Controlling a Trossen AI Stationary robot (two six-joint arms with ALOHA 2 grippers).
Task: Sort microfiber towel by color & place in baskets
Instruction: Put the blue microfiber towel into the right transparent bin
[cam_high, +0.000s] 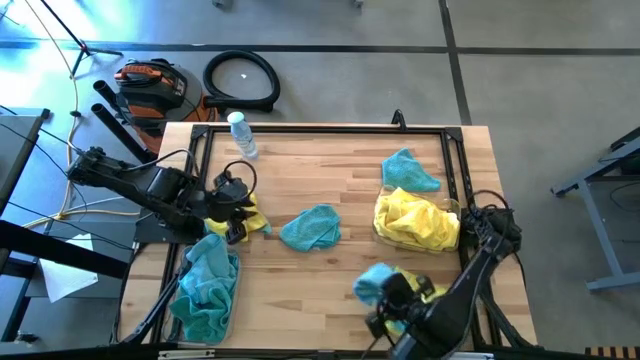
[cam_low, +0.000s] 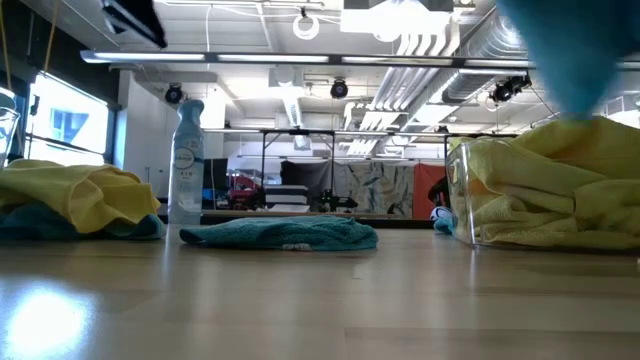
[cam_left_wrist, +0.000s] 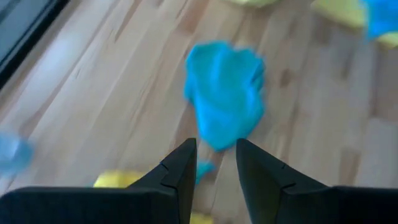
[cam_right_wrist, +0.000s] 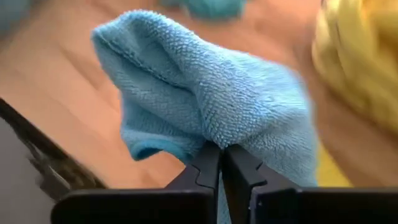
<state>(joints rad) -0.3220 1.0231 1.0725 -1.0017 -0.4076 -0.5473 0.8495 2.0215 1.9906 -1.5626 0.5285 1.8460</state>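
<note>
The teal-filled basket sits on the tabletop across from the right gripper, whose fingers pinch a blue towel. Nearer it, the left gripper hovers slightly parted, empty, facing the middle teal towel.

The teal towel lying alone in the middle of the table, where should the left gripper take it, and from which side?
Probably from straight above, at a raised fold near the middle of the teal towel. It lies crumpled and low on the wooden table, apart from other cloths, so its edges offer little to pinch. The left gripper is open and nearest; the right gripper is shut on a light blue towel.
</note>
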